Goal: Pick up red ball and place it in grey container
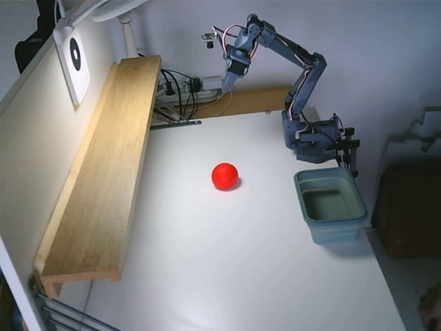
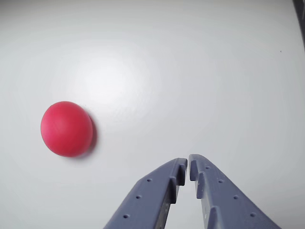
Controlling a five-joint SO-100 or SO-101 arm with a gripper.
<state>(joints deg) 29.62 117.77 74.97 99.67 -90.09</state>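
Observation:
The red ball (image 1: 224, 176) lies on the white table near its middle. In the wrist view it (image 2: 66, 128) sits at the left, well apart from the fingertips. My gripper (image 1: 227, 85) hangs high above the table's far edge, tip pointing down. In the wrist view the gripper (image 2: 188, 167) enters from the bottom with its two grey-blue jaws almost touching and nothing between them. The grey container (image 1: 330, 205) stands empty at the table's right side, in front of the arm's base.
A long wooden shelf (image 1: 110, 165) runs along the left side of the table. Cables and a power strip (image 1: 186, 89) lie at the back. The arm's base (image 1: 313, 138) is clamped at the right rear. A dark brown object (image 1: 406, 207) stands beyond the right edge.

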